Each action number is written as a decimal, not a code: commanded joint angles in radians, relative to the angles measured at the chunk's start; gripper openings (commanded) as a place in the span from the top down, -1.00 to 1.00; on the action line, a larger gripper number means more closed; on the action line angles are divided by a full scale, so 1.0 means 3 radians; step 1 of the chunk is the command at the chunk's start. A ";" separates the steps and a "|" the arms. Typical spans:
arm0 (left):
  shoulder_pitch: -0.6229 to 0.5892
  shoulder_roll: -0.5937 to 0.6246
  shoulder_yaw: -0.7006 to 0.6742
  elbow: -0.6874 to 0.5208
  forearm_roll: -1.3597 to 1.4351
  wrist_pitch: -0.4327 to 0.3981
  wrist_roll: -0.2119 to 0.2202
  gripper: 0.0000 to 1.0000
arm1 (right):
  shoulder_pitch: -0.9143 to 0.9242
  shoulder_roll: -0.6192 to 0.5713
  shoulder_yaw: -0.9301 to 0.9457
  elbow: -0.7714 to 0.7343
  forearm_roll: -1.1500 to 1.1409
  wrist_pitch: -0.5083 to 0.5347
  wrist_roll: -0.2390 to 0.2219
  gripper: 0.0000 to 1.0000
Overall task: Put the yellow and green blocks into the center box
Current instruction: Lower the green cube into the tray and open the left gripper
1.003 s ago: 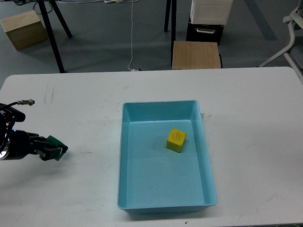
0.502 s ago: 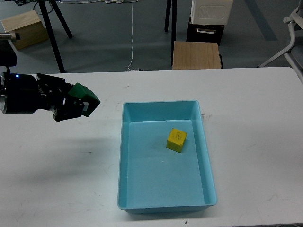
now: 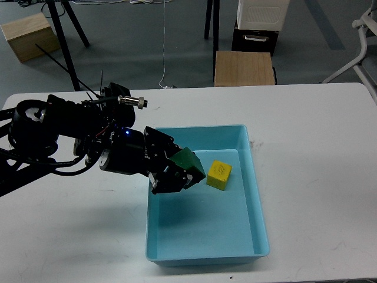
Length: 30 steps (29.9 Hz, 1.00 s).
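Over the tray [image 3: 254, 194], the left gripper [image 3: 179, 171] pinches the green block [image 3: 189, 163], seemingly just beside the yellow block [image 3: 219, 175].

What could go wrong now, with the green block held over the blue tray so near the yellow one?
1. The left gripper holds the green block right beside the yellow block; released here, it may land on it or knock it aside.
2. The arm crosses the blue tray's left wall; lowering further might bump the wall and shift the tray.
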 commanded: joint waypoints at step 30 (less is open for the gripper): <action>0.0013 -0.0807 0.0053 0.0871 0.0186 0.0000 0.0000 -0.98 | -0.0035 -0.0090 -0.0005 0.0021 -0.0003 0.0000 0.0002 -0.97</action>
